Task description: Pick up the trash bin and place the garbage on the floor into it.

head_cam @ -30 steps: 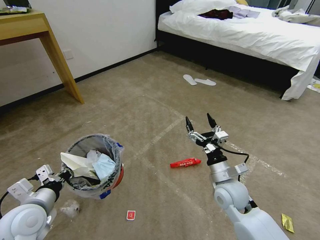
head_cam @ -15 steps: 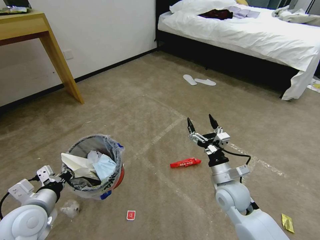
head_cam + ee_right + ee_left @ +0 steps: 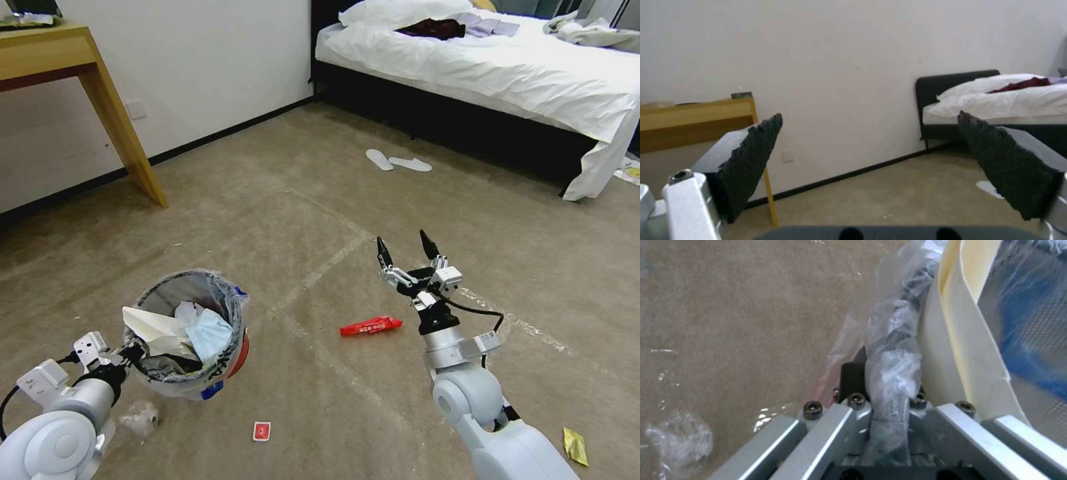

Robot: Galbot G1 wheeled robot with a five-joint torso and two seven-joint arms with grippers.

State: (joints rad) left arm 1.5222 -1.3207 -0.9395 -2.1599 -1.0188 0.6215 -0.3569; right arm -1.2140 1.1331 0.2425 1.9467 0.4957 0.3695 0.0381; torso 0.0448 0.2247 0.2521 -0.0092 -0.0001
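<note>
The trash bin [image 3: 227,313], dark mesh with a red base and a clear liner, hangs tilted just above the floor [image 3: 280,220] at the lower left. My left gripper [image 3: 131,351] is shut on its near rim; the left wrist view shows the fingers [image 3: 853,376] clamped on the bagged rim [image 3: 893,373]. White paper [image 3: 150,323] and a pale blue mask [image 3: 208,332] lie inside. My right gripper [image 3: 405,245] is open and empty, raised above and just right of a red wrapper [image 3: 371,326] on the carpet.
Other litter on the carpet: a small red card [image 3: 261,431], crumpled clear plastic [image 3: 139,419], a yellow wrapper [image 3: 575,445]. A wooden desk leg [image 3: 123,127] stands at the left wall. A bed [image 3: 500,73] and white slippers [image 3: 399,161] are farther ahead.
My right gripper has drifted slightly right and nearer, still open. The bin and left gripper have barely shifted.
</note>
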